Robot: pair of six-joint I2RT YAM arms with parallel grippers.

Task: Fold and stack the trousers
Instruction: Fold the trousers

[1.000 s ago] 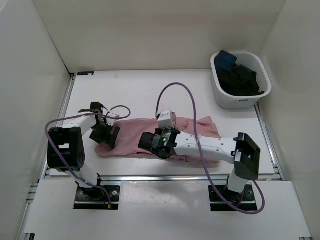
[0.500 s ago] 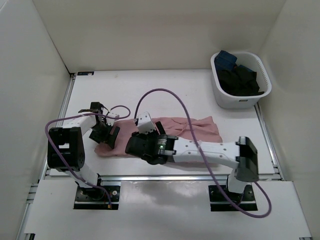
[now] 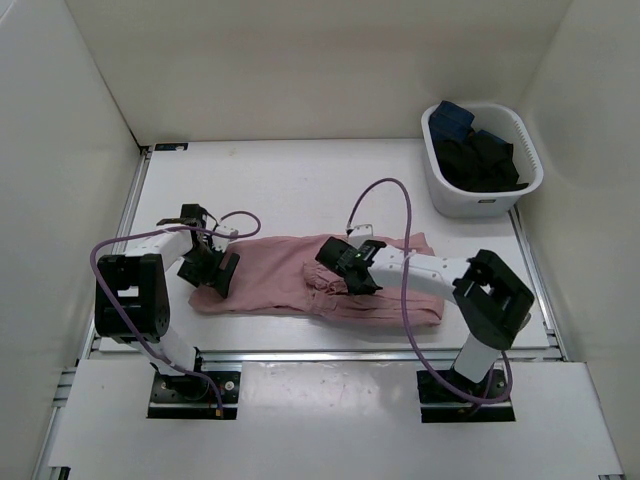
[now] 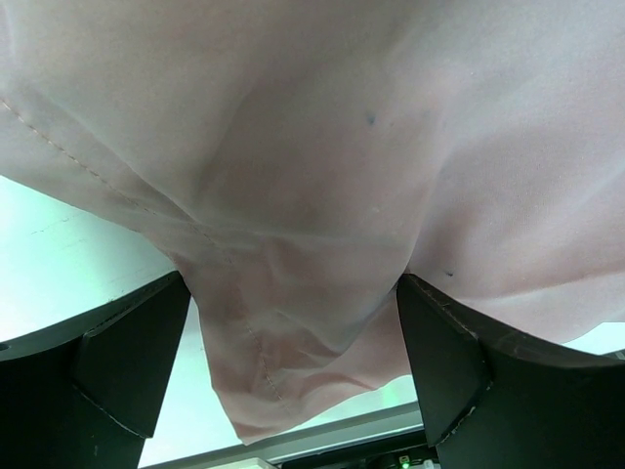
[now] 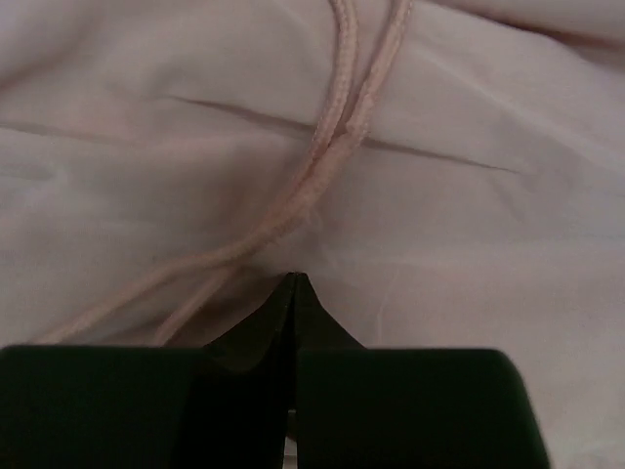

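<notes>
Trousers: the dusty-pink soft cloth trousers lie stretched in a long band parallel to the near edge of the white table, running from near the left edge towards the near right corner, wrinkled around the middle.
Left pincer: the left pincer sits at the left end of the trousers, released. Its dark fingers are spread wide, with the end of the pink cloth lying between them.
Right pincer: the right pincer is down on the middle of the trousers, clenched. Its two tips meet in a single point against the cloth, and whether any fabric is caught between them cannot be told.
Drawstring: a twisted pink cord drawstring lies doubled on the cloth just beyond the right pincer's tips.
Basket: a white plastic basket stands at the far right corner of the table, well apart from the trousers, holding dark blue and black folded garments.
</notes>
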